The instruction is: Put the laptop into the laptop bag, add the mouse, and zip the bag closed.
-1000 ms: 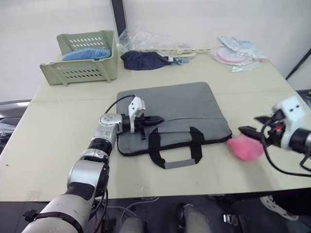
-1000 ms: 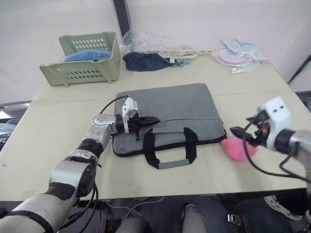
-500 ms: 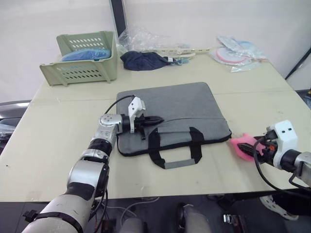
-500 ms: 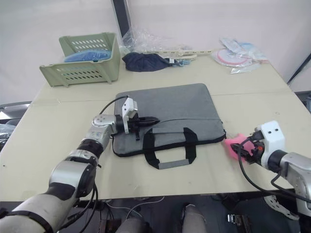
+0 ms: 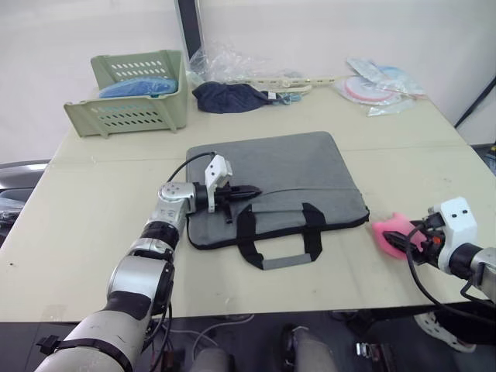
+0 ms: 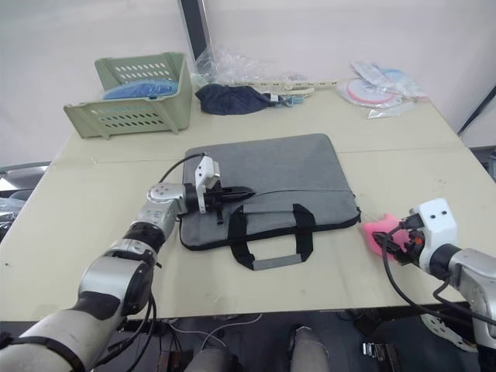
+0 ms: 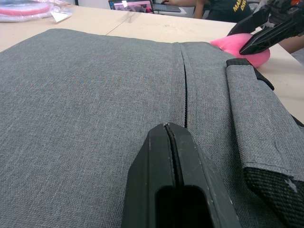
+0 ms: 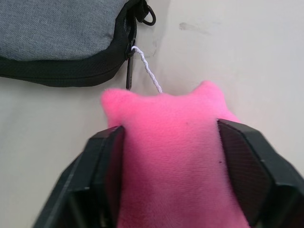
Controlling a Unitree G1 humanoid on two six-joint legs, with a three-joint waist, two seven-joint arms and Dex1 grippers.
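arms: silver/grey w/ black joints | wrists: white housings | cables: black

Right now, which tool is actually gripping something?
The right tool: its fingers clamp the pink pompom beside the bag. The left tool is shut on nothing, resting on the bag.

The laptop bag (image 5: pixel 273 184) was plain heathered grey with black edging, a black zipper and black strap handles (image 5: pixel 280 236) that had a grey patch in the middle. Just off its right corner sat a hot pink fluffy pompom (image 8: pixel 170 156) on a thin white string, squeezed between the black fingers of the right gripper (image 6: pixel 392 241). Behind the bag there was a pale green slotted basket (image 5: pixel 130 94) with something blue inside, plus a dark navy cloth bundle (image 5: pixel 228 96), all on a beige table (image 5: pixel 77 201).
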